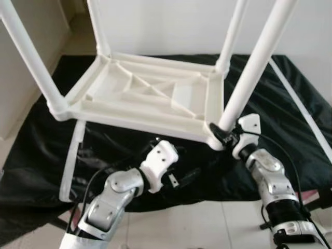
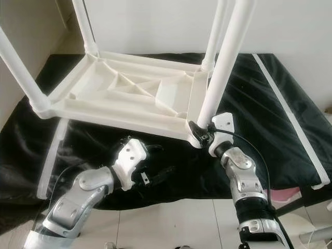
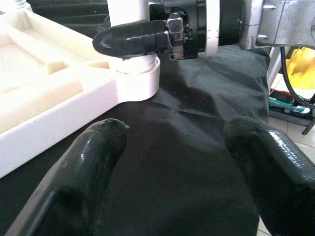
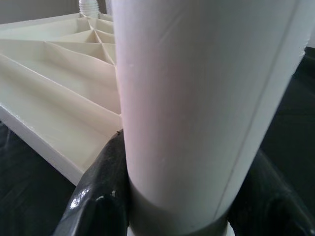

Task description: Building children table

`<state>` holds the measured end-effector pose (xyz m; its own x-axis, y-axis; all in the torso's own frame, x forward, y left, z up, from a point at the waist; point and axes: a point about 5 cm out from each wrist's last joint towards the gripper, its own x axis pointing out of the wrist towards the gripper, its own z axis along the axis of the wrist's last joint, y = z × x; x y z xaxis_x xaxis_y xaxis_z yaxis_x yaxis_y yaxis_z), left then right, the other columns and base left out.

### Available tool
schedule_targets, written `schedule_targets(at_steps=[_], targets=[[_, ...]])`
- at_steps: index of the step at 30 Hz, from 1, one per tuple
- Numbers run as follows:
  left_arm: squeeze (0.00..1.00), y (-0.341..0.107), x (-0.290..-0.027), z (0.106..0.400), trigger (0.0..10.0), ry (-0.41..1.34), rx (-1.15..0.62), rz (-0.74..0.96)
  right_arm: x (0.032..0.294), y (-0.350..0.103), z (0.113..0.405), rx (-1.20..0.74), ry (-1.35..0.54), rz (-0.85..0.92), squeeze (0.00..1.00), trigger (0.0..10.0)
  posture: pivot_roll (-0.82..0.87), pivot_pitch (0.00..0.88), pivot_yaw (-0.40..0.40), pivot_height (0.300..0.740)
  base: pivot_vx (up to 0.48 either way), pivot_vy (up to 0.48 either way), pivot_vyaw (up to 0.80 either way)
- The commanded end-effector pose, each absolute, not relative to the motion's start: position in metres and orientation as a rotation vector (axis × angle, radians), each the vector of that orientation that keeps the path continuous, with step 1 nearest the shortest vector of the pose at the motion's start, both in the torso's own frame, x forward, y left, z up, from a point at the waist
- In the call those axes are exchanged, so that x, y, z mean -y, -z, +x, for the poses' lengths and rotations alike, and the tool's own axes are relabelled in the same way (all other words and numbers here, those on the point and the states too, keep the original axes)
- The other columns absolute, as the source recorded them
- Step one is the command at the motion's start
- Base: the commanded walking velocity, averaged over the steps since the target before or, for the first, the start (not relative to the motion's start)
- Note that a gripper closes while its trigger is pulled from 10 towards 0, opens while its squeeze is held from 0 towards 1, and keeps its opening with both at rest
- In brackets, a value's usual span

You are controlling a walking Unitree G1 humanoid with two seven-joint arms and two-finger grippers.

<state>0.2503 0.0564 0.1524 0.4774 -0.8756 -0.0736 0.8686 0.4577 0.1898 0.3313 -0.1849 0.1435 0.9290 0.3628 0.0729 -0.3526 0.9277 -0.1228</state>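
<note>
A black sheet covers a table across the middle of the frame, and on it lies the white plastic tabletop, upside down with its ribbed underside facing up, centre to upper left. Four white legs stand in its corner sockets: one at the left corner, one at the far left, one at the far right, and the near right leg, which rises toward the upper right of the frame. Two flat strips of white tape are stuck on the sheet, one at the left and one at the right edge. The right hand, right of centre, is closed around the base of the near right leg just above its socket, a black finger on either side. The left hand, lower centre, hovers above the sheet with its fingers spread wide and nothing between them. Judged from this layout, all four legs are placed; seating the last one and turning the table upright appear to remain.
</note>
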Motion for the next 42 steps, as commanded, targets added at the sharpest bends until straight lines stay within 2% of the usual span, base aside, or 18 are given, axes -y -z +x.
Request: schedule_targets(at_steps=[1, 2, 3, 5, 6, 7, 8, 13, 24, 28, 35, 36, 42], targets=[[0.00, -0.149, -0.054, 0.246, 10.0, 1.107, 0.014, 0.206, 0.196, -0.116, 0.327, -0.053, -0.284, -0.163, 0.00, 0.0, 0.01, 0.106, -0.001, 0.740, 0.000, 0.000, 0.00], [0.00, -0.149, -0.054, 0.246, 10.0, 1.107, 0.014, 0.206, 0.196, -0.116, 0.327, -0.053, -0.284, -0.163, 0.00, 0.0, 0.01, 0.106, -0.001, 0.740, 0.000, 0.000, 0.00], [0.00, -0.148, -0.053, 0.245, 10.0, 1.111, 0.012, 0.205, 0.198, -0.114, 0.326, -0.073, -0.228, -0.153, 0.00, 6.9, 0.01, 0.107, 0.003, 0.740, 0.000, 0.000, 0.00], [0.00, -0.148, -0.053, 0.245, 10.0, 1.114, 0.011, 0.204, 0.200, -0.112, 0.326, -0.085, -0.190, -0.143, 0.00, 6.9, 0.00, 0.107, 0.005, 0.740, 0.000, 0.000, 0.00], [0.00, -0.148, -0.053, 0.245, 10.0, 1.116, 0.011, 0.202, 0.200, -0.110, 0.325, -0.093, -0.154, -0.132, 0.00, 8.9, 0.00, 0.107, 0.005, 0.740, 0.000, 0.000, 0.00], [0.00, -0.148, -0.053, 0.245, 10.0, 1.116, 0.011, 0.202, 0.200, -0.110, 0.325, -0.093, -0.154, -0.132, 0.00, 8.9, 0.00, 0.107, 0.005, 0.740, 0.000, 0.000, 0.00], [0.00, -0.148, -0.052, 0.245, 10.0, 1.120, 0.011, 0.201, 0.201, -0.108, 0.324, -0.108, -0.089, -0.099, 0.00, 10.0, 0.00, 0.106, 0.007, 0.740, 0.000, 0.000, 0.00], [0.00, -0.148, -0.051, 0.245, 10.0, 1.126, 0.010, 0.201, 0.203, -0.105, 0.323, -0.128, 0.018, -0.058, 0.00, 10.0, 0.00, 0.103, 0.010, 0.740, 0.000, 0.000, 0.00], [0.00, -0.148, -0.049, 0.244, 10.0, 1.132, 0.010, 0.195, 0.192, -0.105, 0.313, -0.095, 0.504, 0.058, 0.00, 10.0, -0.01, 0.104, 0.009, 0.740, 0.000, 0.000, 0.00], [0.00, -0.148, -0.048, 0.245, 10.0, 1.129, 0.011, 0.193, 0.188, -0.106, 0.314, -0.096, 0.539, 0.046, 0.00, 10.0, -0.02, 0.103, 0.011, 0.740, 0.000, 0.000, 0.00], [0.00, -0.149, -0.049, 0.248, 10.0, 1.125, 0.018, 0.198, 0.199, -0.112, 0.317, -0.051, 0.545, 0.057, 0.00, 10.0, -0.01, 0.099, 0.016, 0.740, 0.000, 0.000, 0.00], [0.00, -0.150, -0.050, 0.249, 10.0, 1.122, 0.018, 0.200, 0.201, -0.116, 0.317, -0.026, 0.541, 0.091, 1.00, 10.0, -0.01, 0.096, 0.014, 0.740, 0.000, 0.000, 0.00], [0.00, -0.149, -0.051, 0.249, 10.0, 1.115, 0.019, 0.205, 0.199, -0.128, 0.319, 0.055, 0.500, 0.092, 1.00, 10.0, 0.00, 0.094, 0.008, 0.740, 0.000, 0.000, 0.00]])
